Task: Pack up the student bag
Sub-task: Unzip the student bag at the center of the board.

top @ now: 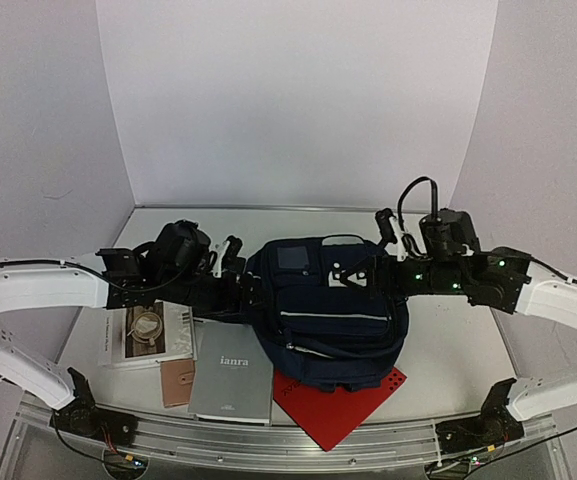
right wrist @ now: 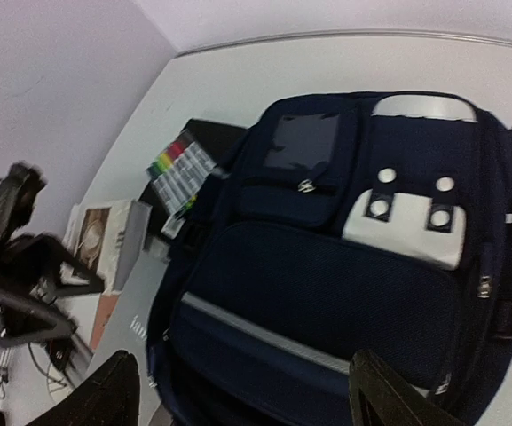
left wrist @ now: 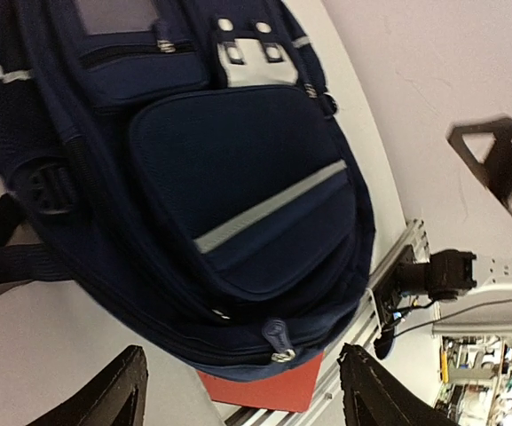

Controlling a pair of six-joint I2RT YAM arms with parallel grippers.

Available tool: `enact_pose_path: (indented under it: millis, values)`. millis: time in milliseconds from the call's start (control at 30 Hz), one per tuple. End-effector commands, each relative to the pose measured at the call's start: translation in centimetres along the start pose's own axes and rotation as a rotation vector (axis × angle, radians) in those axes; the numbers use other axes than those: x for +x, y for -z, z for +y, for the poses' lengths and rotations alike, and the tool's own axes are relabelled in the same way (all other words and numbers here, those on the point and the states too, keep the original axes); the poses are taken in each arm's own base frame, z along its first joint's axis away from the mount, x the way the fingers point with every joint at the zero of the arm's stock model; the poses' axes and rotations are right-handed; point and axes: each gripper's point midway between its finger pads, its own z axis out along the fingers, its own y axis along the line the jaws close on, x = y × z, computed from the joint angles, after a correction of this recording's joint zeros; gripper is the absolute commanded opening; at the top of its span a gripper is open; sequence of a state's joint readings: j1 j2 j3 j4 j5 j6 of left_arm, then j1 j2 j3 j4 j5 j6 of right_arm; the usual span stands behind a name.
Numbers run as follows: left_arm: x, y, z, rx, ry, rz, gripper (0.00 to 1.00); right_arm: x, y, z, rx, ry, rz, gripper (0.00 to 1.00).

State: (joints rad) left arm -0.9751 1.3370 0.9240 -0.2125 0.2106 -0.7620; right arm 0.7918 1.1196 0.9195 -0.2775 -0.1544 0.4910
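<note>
We see the navy backpack [top: 328,310] lying flat at the middle of the worktop [top: 458,345], front pockets up, its lower end overlapping a red folder [top: 346,408] by the near edge. The left gripper [left wrist: 242,355] and right gripper [right wrist: 245,359] flank the bag, each with fingers spread wide and holding nothing. Toward the near left corner lie a grey book [top: 230,385], a brown wallet [top: 176,382] and a white booklet [top: 148,335]. A pack of coloured markers [right wrist: 180,169] sits just beside the bag, toward the left edge.
</note>
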Motion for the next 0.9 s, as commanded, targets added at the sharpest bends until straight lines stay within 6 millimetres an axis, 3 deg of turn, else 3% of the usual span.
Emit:
enact_pose_path:
  millis: [0, 200, 367, 533, 733, 800, 867]
  values:
    - [0.6, -0.8, 4.6, -0.089, 0.174, 0.026, 0.76, 4.3, -2.3, 2.3, -0.030, 0.080, 0.139, 0.73]
    - [0.5, -2.3, 6.4, -0.104, 0.256, 0.045, 0.77, 9.0, -5.5, 6.7, -0.060, 0.247, 0.263, 0.65]
    - [0.5, -3.6, 7.6, -0.103, 0.308, 0.048, 0.75, 10.3, -6.9, 8.1, -0.066, 0.310, 0.292, 0.60]
    - [0.2, -4.9, 7.8, -0.092, 0.307, 0.052, 0.73, 11.2, -8.0, 8.1, -0.047, 0.341, 0.304, 0.51]
    - [-0.5, -6.0, 8.0, -0.088, 0.278, 0.045, 0.67, 13.0, -9.1, 7.2, 0.025, 0.404, 0.315, 0.54]
    - [-0.4, -6.6, 8.5, -0.093, 0.286, 0.058, 0.64, 13.6, -9.3, 7.3, 0.031, 0.420, 0.322, 0.47]
    - [-0.4, -7.1, 8.4, -0.079, 0.283, 0.064, 0.57, 14.1, -9.2, 7.9, 0.027, 0.436, 0.321, 0.35]
